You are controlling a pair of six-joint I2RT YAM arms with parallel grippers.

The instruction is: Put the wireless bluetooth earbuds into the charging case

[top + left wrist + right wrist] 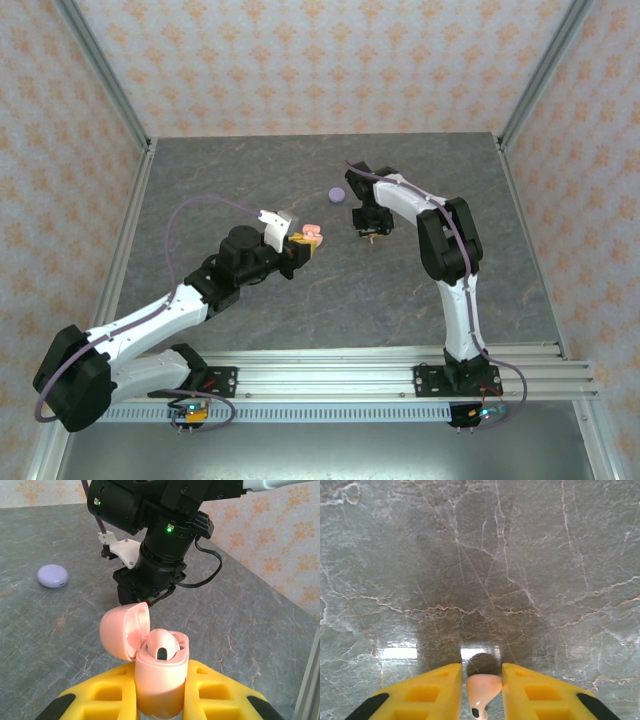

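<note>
My left gripper (303, 247) (160, 672) is shut on the pink charging case (161, 680) (313, 234) and holds it upright above the table. The case's lid (125, 630) is swung open to the left, and one pink earbud (163, 643) sits in a slot. To the right, my right gripper (368, 230) (481, 674) points down close over the table. A second pink earbud (483, 687) stands between its yellow fingers (432, 690), stem towards the camera, and casts a round shadow on the table below.
A closed pale purple round case (337, 195) (52, 575) lies on the grey marble table (250, 180) behind the two grippers. In the left wrist view the right arm's wrist (160, 555) hangs just beyond the pink case. Metal frame posts edge the table.
</note>
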